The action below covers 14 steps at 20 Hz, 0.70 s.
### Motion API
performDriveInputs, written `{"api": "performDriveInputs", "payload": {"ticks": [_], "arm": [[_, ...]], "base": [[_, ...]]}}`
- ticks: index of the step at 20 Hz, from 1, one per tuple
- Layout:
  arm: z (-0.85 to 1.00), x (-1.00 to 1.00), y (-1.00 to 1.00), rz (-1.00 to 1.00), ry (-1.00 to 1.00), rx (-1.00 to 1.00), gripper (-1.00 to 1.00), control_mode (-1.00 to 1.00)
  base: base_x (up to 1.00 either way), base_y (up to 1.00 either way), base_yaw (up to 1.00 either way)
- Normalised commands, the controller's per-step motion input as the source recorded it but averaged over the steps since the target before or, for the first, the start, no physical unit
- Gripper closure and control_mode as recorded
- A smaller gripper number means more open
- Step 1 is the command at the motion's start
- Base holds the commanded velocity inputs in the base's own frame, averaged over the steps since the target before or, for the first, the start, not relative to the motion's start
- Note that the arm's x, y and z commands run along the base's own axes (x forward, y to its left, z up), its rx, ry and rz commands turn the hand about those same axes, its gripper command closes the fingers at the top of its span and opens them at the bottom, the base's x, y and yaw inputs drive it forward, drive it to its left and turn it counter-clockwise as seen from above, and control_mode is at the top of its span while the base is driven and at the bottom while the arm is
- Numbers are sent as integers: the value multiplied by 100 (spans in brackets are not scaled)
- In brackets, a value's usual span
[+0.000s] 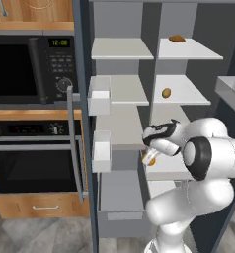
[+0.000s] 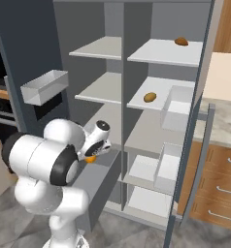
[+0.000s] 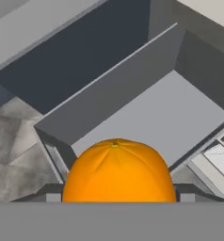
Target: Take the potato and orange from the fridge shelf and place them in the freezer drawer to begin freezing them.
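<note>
The orange (image 3: 118, 170) is being pinched between the fingers (image 3: 42, 192) above the freezer drawer (image 3: 170, 113); released early, it risks being dropped outside.

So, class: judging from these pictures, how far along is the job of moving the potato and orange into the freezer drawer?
Done: the freezer drawer is pulled open and the orange is off its shelf. In hand: the claw holds the orange above the open drawer. Left: releasing it there, then fetching the potato, which sits on a fridge shelf.
</note>
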Motion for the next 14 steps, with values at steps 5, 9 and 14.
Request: {"api": "performDriveInputs", "payload": {"ticks": [5, 9, 14], "arm": [[-80, 39, 6, 22, 6, 0, 100, -100], [-80, 24, 18, 8, 3, -2, 100, -100], [-64, 29, 25, 3, 8, -1, 100, -100]], "base": [[0, 0, 0], [0, 0, 0], [0, 0, 0]]}}
